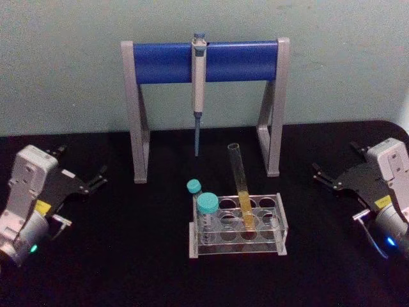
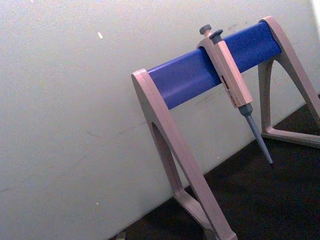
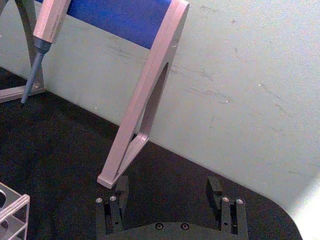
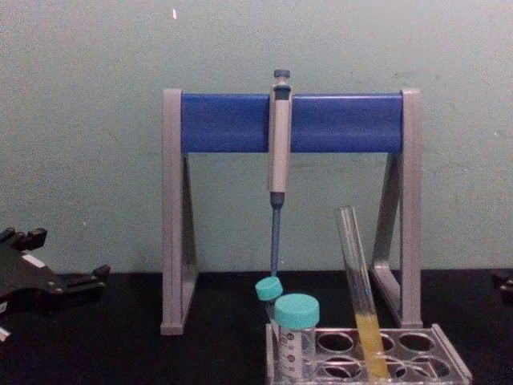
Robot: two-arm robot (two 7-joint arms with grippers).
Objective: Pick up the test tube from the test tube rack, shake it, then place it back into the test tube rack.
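The right gripper [image 1: 335, 160] is held just above the black tabletop [image 1: 128, 256] at the right, well apart from the rack. Its two dark, blocky fingers [image 3: 120, 187] stand wide apart with nothing between them, as the right wrist view shows. The left gripper [image 1: 82, 161] is at the left side of the table, also spread open and holding nothing, its black prongs pointing toward the middle.

The test tube [image 1: 241, 185] is a long, thin, clear glass tube without a cap. It stands in the test tube rack [image 1: 281, 230], leaning slightly away from upright, with yellow liquid in its lower part. The rack is low, clear plastic with rows of round holes. At its left end sit two shorter vials with round teal caps [image 1: 207, 204]. Behind it stands a pipette stand [image 1: 137, 115] with grey legs and a smooth blue crossbar, from which a grey pipette [image 1: 199, 83] hangs tip down.
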